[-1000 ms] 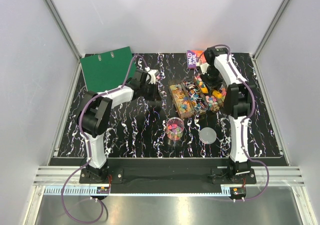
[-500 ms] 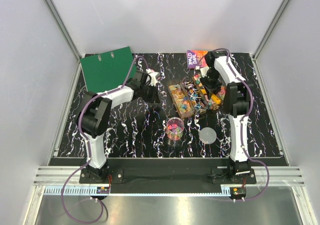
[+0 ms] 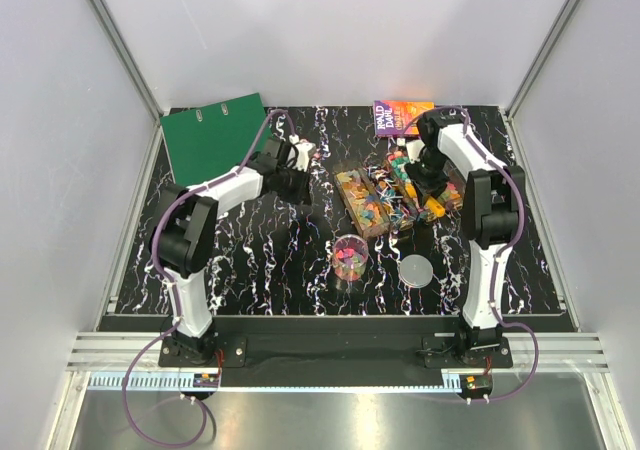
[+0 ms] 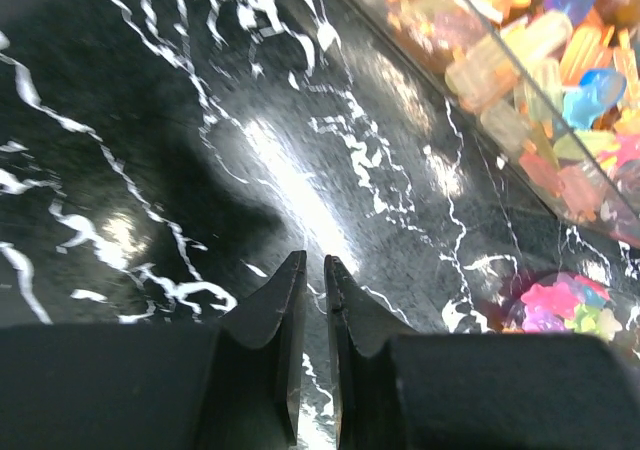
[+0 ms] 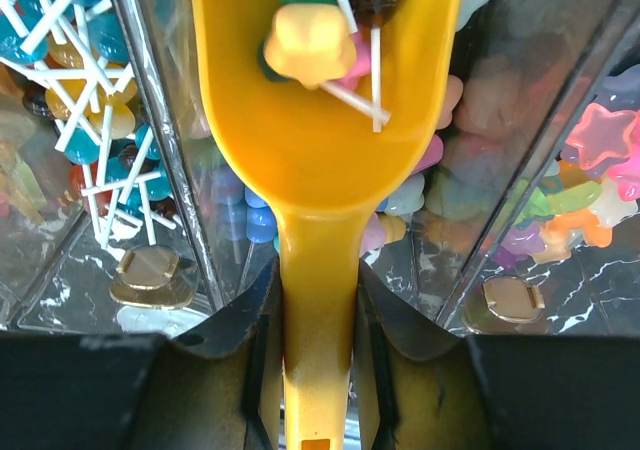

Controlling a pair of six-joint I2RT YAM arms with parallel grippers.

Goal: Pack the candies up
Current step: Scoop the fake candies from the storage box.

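The only readable writing is appearing on the purple book [image 3: 400,117] lying flat beyond the right pincer [image 5: 318,300], at the back of the table [image 4: 150,120]: white lettering on its cover is reading "ROALD DAHL". Smaller print on the cover is too small to read.

The right pincer is gripping the handle of the yellow scoop [image 5: 325,140], one finger on each side. The scoop bowl is extending straight ahead of this pincer and is carrying several candies [image 5: 308,40]: a yellow star-shaped piece, green and pink pieces, and some on white sticks.

Directly beneath the scoop, the clear compartment tray [image 5: 165,140] is holding more candies. The compartment to the pincer's left is containing lollipops [image 5: 70,90] with white sticks. The compartment to its right is containing star-shaped sweets [image 5: 600,140] in pink, green and orange.

The left pincer [image 4: 313,262] is hovering over bare table, nearly closed, with a narrow slit between its fingers and nothing held. To its right and nearer the robot's base, the clear cup [image 3: 349,255] is standing upright, partly filled with pink and green candies. A round grey lid [image 3: 417,270] is lying flat near the cup. A green binder [image 3: 213,133] is lying to the left pincer's left.
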